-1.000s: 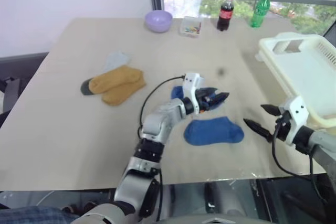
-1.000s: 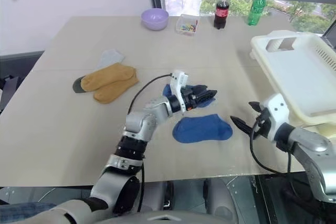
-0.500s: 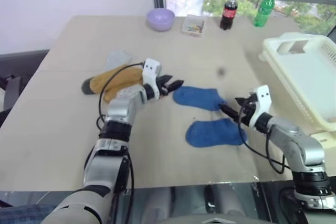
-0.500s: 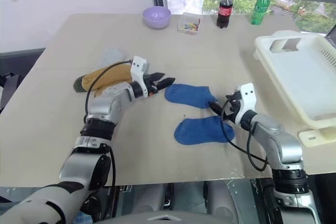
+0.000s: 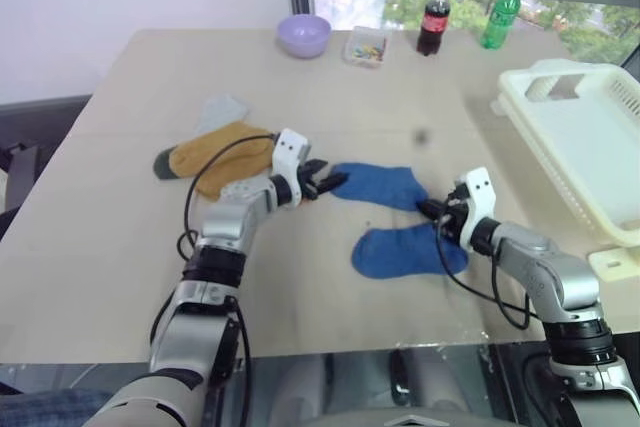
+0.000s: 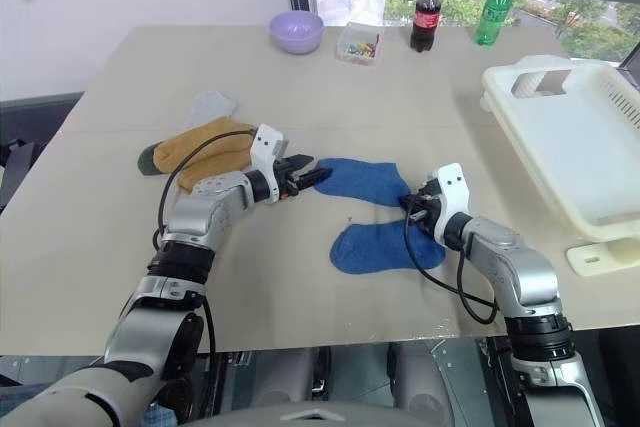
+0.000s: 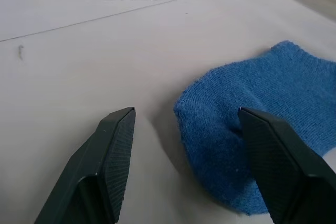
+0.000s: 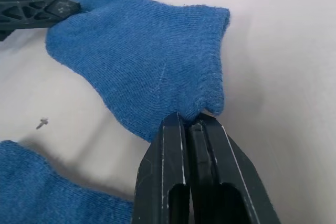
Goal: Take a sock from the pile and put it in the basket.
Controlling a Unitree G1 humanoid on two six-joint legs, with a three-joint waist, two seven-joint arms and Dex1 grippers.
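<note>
Two royal blue socks lie apart at mid-table, the far blue sock (image 5: 378,185) and the near blue sock (image 5: 405,250). My right gripper (image 5: 432,211) is shut on the far sock's cuff corner, pinched at the tips in the right wrist view (image 8: 190,121). At that sock's toe end, my left gripper (image 5: 330,183) stands open, the toe (image 7: 231,129) just ahead of its fingers. To the left, the rest of the pile holds mustard-yellow socks (image 5: 222,157) and a pale grey sock (image 5: 222,110). The white basket (image 5: 600,147) sits at the table's right edge.
At the far edge stand a lavender bowl (image 5: 304,35), a small clear box (image 5: 365,48), a cola bottle (image 5: 432,19) and a green bottle (image 5: 502,15). Cables trail from both wrists over the tabletop.
My right gripper came in from the right and shut on the far blue sock's cuff. My left arm swung left off the socks to that sock's toe and stayed open.
</note>
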